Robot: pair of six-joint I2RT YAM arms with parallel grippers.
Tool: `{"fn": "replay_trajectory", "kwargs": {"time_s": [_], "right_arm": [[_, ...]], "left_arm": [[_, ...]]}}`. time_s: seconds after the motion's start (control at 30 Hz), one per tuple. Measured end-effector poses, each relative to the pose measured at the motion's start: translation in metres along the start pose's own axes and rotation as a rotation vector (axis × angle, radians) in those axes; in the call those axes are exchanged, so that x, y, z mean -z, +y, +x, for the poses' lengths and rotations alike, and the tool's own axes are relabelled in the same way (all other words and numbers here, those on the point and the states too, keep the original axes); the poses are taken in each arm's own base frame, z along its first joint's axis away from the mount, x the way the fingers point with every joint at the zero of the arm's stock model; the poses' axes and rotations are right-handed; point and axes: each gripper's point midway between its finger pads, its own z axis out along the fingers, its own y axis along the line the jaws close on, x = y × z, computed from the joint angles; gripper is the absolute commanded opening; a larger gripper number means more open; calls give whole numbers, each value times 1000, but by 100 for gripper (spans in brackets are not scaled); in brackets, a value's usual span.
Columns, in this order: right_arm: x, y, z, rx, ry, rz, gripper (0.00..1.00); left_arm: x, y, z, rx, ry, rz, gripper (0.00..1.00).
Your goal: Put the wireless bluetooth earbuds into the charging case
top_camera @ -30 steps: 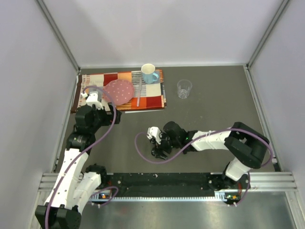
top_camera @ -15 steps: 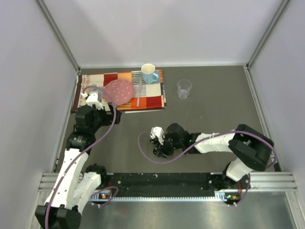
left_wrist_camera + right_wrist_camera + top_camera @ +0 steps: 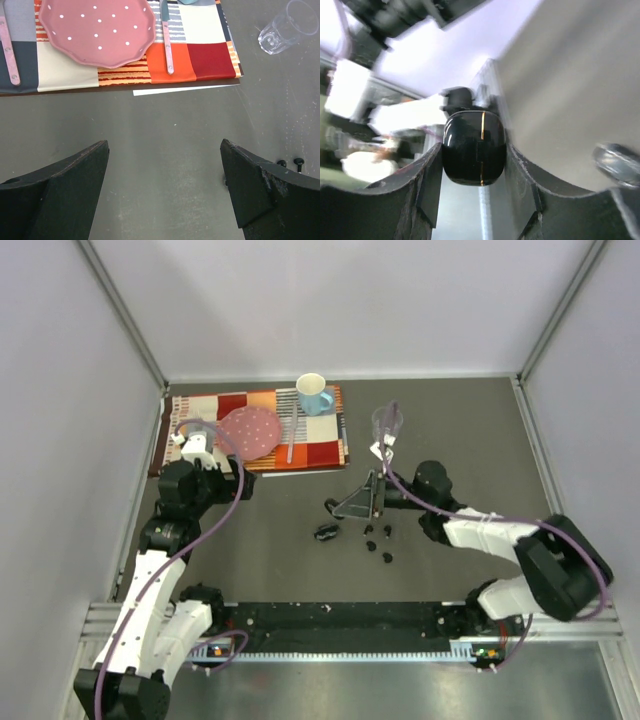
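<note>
My right gripper (image 3: 337,507) is shut on a glossy black charging case (image 3: 474,148) with a thin gold seam. It holds the case closed and off the table, and the wrist view is blurred. A second black oval case (image 3: 326,532) lies on the grey table just below it. Several tiny black earbuds (image 3: 369,530) lie loose to the right of that case, down to the nearest one (image 3: 387,558). Two of them show at the right edge of the left wrist view (image 3: 281,163). My left gripper (image 3: 238,488) is open and empty over bare table, left of the earbuds.
A checked placemat (image 3: 320,450) at the back left carries a pink dotted plate (image 3: 250,432), cutlery and a blue mug (image 3: 315,395). A clear glass (image 3: 387,425) stands behind the right arm's wrist. Grey walls enclose the table on three sides.
My right arm has swung back and to the right with its wrist turned, lifting a case off the table. The earbuds and the second case, covered before, now show. The left arm has not moved.
</note>
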Motion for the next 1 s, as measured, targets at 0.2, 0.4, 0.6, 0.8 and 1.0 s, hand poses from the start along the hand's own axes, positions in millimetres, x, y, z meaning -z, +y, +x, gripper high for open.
{"fn": "replay_trajectory", "kwargs": {"time_s": [0.2,0.4,0.6,0.8,1.0], "right_arm": [[-10,19,-16,-523,10,-156,5],[-9,42,-37,-722,24,-226,5],[-7,67,-61,-752,12,-301,5],[-6,70,-64,-775,15,-309,1],[14,25,-60,-817,-84,-221,0]], "left_arm": [[0,0,0,0,0,0,99],[0,0,0,0,2,-1,99],[0,0,1,1,5,-1,99],[3,-1,-1,-1,-6,5,99],[3,-4,-1,-1,-4,19,99]]}}
